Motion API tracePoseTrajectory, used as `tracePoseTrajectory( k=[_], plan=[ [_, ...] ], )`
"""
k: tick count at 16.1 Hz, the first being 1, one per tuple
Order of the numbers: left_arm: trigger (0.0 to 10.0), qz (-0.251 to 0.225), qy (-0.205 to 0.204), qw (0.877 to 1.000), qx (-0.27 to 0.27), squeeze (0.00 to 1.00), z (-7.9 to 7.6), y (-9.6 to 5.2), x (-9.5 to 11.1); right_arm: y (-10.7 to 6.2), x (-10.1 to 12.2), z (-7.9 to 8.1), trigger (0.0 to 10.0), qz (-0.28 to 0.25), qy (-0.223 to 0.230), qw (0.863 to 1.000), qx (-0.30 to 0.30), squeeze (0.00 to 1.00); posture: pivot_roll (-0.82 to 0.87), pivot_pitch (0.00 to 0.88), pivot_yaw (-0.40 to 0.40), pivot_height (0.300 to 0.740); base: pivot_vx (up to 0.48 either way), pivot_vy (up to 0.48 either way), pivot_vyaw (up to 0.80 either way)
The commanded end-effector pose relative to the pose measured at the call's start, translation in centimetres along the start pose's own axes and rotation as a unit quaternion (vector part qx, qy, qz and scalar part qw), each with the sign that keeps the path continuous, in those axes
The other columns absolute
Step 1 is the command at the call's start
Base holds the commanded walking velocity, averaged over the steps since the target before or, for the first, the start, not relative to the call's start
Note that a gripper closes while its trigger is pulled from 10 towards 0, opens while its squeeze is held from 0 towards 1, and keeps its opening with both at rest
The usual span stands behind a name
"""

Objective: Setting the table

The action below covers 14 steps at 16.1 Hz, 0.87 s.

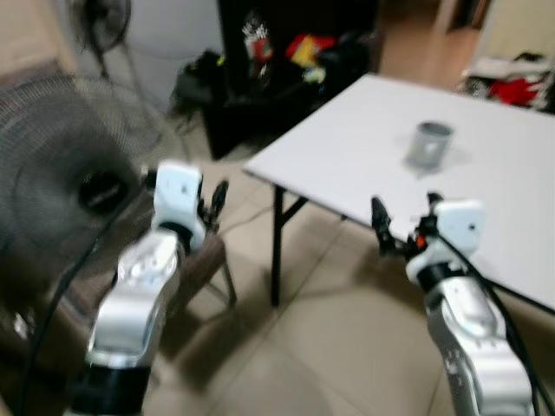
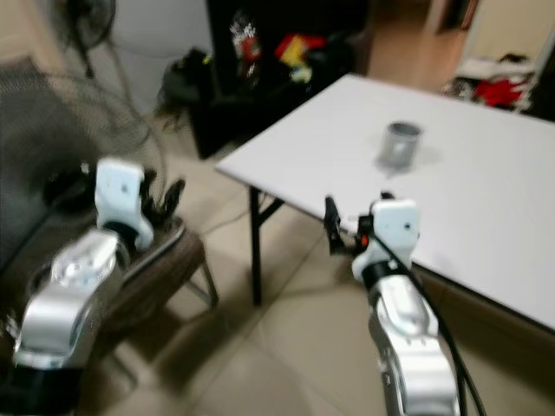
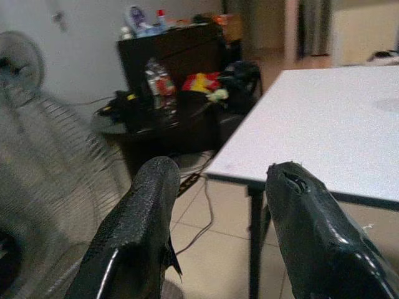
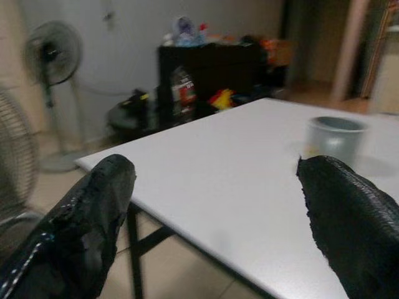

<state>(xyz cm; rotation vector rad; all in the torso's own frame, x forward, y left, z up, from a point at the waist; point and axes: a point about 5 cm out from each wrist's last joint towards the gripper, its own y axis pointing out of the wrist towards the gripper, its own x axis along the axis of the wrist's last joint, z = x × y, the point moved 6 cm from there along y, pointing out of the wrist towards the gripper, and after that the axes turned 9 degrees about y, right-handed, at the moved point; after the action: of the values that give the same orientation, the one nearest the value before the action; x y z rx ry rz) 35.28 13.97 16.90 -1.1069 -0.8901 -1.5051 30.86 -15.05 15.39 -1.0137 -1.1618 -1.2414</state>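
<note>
Where it stands on the white counter (image 1: 486,165), cup (image 1: 430,144): upright, well beyond the right end effector (image 1: 404,222), apart from it
Right end effector: fingers spread wide, empty, at the counter's near edge
Left end effector (image 1: 212,204): fingers parted, empty, raised over a stool (image 1: 204,260), beside a fan (image 1: 61,165)
Right wrist view: cup (image 4: 335,138) above and behind the right fingertip; left wrist view: counter corner (image 3: 249,171)
Arms: both raised forward

Legible text, labels, brands, numbers, signs: none. Bottle (image 4: 182,87) on the low dark table (image 4: 212,68) carries a red-and-white label, too blurred to read. Grey cup (image 1: 430,143) on the white table (image 1: 512,173): a small pale mark on its side.
</note>
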Motion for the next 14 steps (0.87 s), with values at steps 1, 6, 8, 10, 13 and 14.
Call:
tracePoseTrajectory(
  k=[1, 6, 8, 10, 13, 14],
  plan=[
    [10.0, 0.004, 0.008, 1.000, 0.002, 0.00, 0.0, -0.1, -0.1, 0.1, 0.5, 0.7, 10.0, -0.009, 0.009, 1.000, 0.016, 1.00, -0.04, 0.000, 0.035, 0.740, 0.000, -0.480, 0.00],
    [10.0, 0.005, 0.013, 1.000, 0.005, 0.00, 0.1, -0.5, -0.1, 0.1, -0.4, 0.9, 10.0, 0.013, 0.003, 1.000, 0.027, 0.71, -0.04, 0.000, 0.019, 0.740, 0.000, -0.480, 0.00],
    [10.0, 0.010, -0.004, 1.000, 0.014, 0.00, 0.1, -0.5, -0.2, 0.4, -0.3, 1.0, 10.0, 0.016, -0.008, 0.999, 0.043, 0.65, -0.04, 0.000, -0.006, 0.740, 0.000, -0.240, 0.00],
    [10.0, 0.023, -0.025, 0.999, 0.028, 0.00, 0.4, -0.9, -0.7, 0.7, -0.3, 1.3, 10.0, 0.022, -0.015, 0.998, 0.065, 0.65, -0.05, 0.000, -0.024, 0.740, 0.000, 0.480, 0.70],
    [10.0, 0.023, -0.021, 0.999, 0.029, 0.00, 0.4, -1.3, -0.8, 0.6, -0.1, 1.8, 10.0, 0.020, -0.019, 0.996, 0.083, 0.65, -0.04, 0.000, -0.032, 0.740, 0.000, 0.480, 0.80],
    [10.0, 0.023, -0.022, 0.999, 0.029, 0.00, 0.4, -1.4, -0.7, 0.5, -0.1, 1.9, 10.0, 0.020, -0.017, 0.996, 0.088, 0.65, -0.04, 0.000, -0.033, 0.740, 0.000, 0.480, 0.80]
  ],
)
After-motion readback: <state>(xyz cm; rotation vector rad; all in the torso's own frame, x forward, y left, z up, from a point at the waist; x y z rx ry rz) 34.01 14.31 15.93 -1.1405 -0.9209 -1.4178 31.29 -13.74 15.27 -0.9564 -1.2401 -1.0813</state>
